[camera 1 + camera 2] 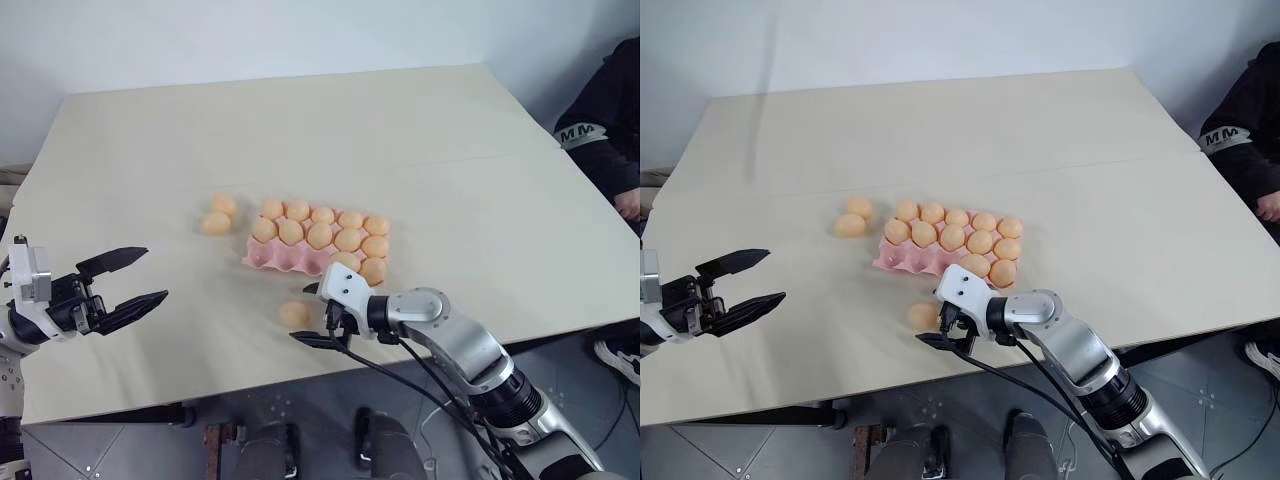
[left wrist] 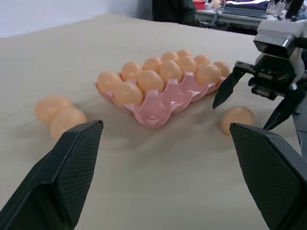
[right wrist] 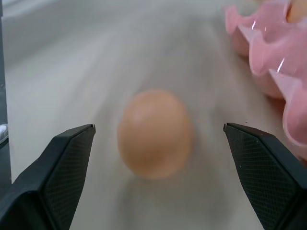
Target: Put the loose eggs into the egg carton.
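Observation:
The pink egg carton point(image 1: 275, 258) lies mid-table with several pale orange eggs in its cups; the front-left cups are bare. One loose egg point(image 1: 294, 313) rests on the table just in front of the carton. My right gripper point(image 1: 303, 314) is open and low over the table, its two fingertips on either side of this egg point(image 3: 156, 136), not touching it. Two more loose eggs point(image 1: 224, 204) point(image 1: 215, 223) lie side by side left of the carton. My left gripper point(image 1: 155, 274) hovers open and empty far to the left, pointing toward the carton point(image 2: 158, 105).
The beige table point(image 1: 300, 120) has its front edge close behind the right gripper. A person in a dark sleeve point(image 1: 610, 120) sits at the far right edge. Black cables hang from my right arm point(image 1: 470, 360).

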Tool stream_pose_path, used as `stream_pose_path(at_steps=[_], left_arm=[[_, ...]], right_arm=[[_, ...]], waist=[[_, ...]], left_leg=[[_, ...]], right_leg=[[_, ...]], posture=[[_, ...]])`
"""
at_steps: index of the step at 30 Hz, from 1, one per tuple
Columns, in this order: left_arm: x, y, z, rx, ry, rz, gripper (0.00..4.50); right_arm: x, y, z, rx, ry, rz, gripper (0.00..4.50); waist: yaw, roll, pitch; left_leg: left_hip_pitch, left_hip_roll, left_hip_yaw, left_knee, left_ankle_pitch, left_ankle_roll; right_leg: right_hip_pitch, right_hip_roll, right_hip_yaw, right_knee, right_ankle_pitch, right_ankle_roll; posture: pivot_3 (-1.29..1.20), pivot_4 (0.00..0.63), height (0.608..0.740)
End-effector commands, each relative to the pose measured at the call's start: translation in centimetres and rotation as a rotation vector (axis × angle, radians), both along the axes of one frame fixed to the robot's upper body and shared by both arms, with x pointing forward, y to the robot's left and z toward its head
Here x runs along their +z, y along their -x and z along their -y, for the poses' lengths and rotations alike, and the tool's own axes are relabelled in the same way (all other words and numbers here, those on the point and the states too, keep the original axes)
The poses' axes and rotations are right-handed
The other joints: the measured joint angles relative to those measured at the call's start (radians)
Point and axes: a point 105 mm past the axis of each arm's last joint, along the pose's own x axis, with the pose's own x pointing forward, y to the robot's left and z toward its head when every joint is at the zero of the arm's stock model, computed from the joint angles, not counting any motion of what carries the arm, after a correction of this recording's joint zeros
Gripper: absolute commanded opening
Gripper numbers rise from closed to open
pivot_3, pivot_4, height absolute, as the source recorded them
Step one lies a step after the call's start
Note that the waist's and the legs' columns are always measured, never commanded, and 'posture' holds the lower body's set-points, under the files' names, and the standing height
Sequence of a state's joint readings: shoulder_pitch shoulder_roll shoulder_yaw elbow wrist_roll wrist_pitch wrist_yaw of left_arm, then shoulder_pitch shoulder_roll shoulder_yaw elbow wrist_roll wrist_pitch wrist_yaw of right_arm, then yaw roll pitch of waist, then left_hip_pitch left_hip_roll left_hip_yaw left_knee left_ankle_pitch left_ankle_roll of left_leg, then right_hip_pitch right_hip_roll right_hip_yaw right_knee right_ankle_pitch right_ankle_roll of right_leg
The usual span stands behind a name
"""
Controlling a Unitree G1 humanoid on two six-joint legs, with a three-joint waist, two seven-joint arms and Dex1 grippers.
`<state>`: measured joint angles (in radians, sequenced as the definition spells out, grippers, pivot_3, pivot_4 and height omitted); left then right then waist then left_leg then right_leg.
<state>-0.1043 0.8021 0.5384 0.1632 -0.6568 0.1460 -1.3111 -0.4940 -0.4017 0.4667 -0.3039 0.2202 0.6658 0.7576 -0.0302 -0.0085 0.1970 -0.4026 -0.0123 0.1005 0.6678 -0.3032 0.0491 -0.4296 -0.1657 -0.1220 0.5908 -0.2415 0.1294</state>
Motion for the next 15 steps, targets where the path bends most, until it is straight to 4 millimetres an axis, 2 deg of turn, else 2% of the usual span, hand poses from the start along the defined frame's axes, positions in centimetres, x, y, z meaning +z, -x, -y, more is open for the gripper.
stream_pose_path(at_steps=[1,8,15], left_arm=[[1.2,0.8,0.1,-0.018,0.004,0.054,4.50],[-0.1,3.1,1.8,-0.154,-0.025,-0.014,4.50],[-0.3,3.1,2.4,-0.149,-0.005,0.020,4.50]], right_arm=[[0.7,0.3,-1.0,0.039,-0.037,0.020,4.49],[0.5,0.3,-1.3,0.059,-0.049,0.007,4.49],[0.4,-0.2,-1.3,0.062,-0.050,0.005,4.49]], waist=[[-0.001,0.000,0.000],[0.000,0.000,0.000],[0.001,0.000,0.000]], left_leg=[[0.000,0.000,0.000,0.000,0.000,0.000],[0.000,0.001,0.000,0.000,0.000,0.000],[0.000,0.001,0.001,0.000,-0.001,-0.003]], right_leg=[[0.000,0.000,0.000,0.000,0.000,0.000],[0.000,0.000,0.000,0.000,0.000,0.000],[0.000,0.000,0.000,0.000,0.000,-0.001]], posture=[[0.00,0.150,0.740],[0.00,0.150,0.740],[0.00,0.150,0.740]])
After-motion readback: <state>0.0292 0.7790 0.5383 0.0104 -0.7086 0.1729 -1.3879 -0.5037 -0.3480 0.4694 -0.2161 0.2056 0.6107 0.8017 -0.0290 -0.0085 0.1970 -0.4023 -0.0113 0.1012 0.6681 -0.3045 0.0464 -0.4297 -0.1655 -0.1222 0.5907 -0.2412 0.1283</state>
